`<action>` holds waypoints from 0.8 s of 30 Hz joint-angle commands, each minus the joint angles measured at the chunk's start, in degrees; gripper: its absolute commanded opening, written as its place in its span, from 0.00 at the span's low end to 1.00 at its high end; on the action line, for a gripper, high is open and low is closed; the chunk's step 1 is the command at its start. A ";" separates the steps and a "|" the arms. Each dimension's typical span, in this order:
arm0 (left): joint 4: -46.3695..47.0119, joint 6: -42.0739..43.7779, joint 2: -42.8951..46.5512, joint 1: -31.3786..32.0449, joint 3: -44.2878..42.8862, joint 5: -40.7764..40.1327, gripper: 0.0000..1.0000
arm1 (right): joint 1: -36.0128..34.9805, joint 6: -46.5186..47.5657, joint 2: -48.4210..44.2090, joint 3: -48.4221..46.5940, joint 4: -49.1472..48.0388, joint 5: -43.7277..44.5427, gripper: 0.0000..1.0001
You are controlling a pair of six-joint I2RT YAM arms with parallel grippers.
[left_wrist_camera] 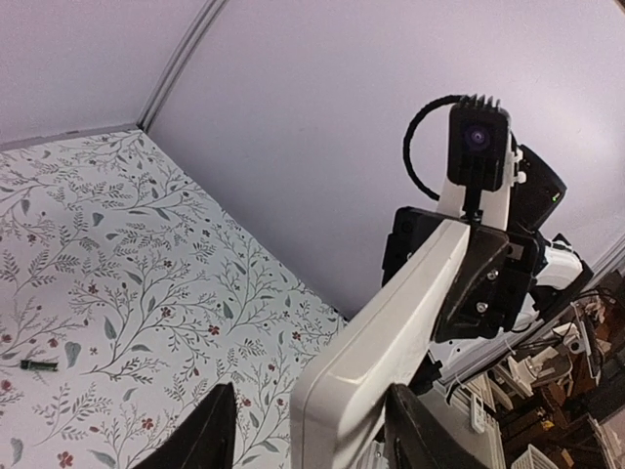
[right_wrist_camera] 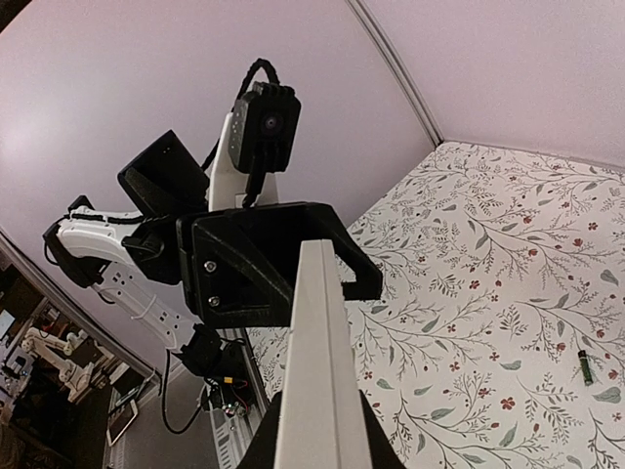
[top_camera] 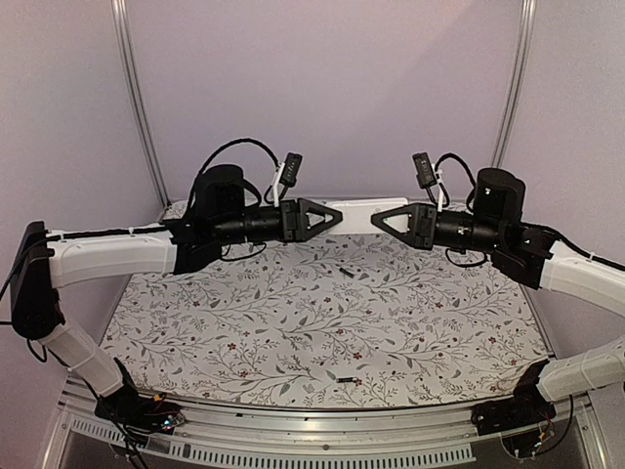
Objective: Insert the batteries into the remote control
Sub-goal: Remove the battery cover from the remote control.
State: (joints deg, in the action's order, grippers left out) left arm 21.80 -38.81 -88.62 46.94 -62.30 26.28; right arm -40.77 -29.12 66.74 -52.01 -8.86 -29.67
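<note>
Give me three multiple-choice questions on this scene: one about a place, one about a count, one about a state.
1. The batteries lie:
A on the flowered table
B in a box
C on the floor
2. Batteries in view:
A one
B two
C four
3. The right gripper is:
A wide open, empty
B shut on the remote control
C shut on a battery

Answers:
1 A, both dark sticks rest on the cloth, apart from each other.
2 B, the top view shows two.
3 B, its fingers clamp the white handset's end, up off the table.
</note>
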 commanded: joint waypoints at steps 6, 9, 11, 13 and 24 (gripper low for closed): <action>-2.30 0.49 -3.84 0.44 -3.96 -0.53 0.45 | -0.44 0.68 1.19 -1.96 0.25 -1.97 0.00; -2.60 0.56 -4.10 0.31 -4.04 -0.58 0.28 | -0.45 0.94 1.11 -2.11 0.48 -1.85 0.00; -2.43 0.53 -4.15 -0.02 -3.62 0.25 0.23 | -0.36 1.08 0.86 -2.26 0.67 -2.18 0.00; -0.98 0.04 -4.12 -0.68 -2.73 1.57 0.19 | -0.31 1.26 0.55 -2.43 0.64 -2.78 0.00; 9.97 -3.57 -4.21 -3.56 1.11 12.52 0.10 | 1.05 -0.85 -1.49 -2.00 -3.90 -10.64 0.00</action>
State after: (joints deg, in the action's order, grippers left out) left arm 27.18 -40.10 -91.18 45.06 -63.31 35.46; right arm -39.70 -29.39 67.57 -52.56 -8.14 -33.43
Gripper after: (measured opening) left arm 0.279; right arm 0.135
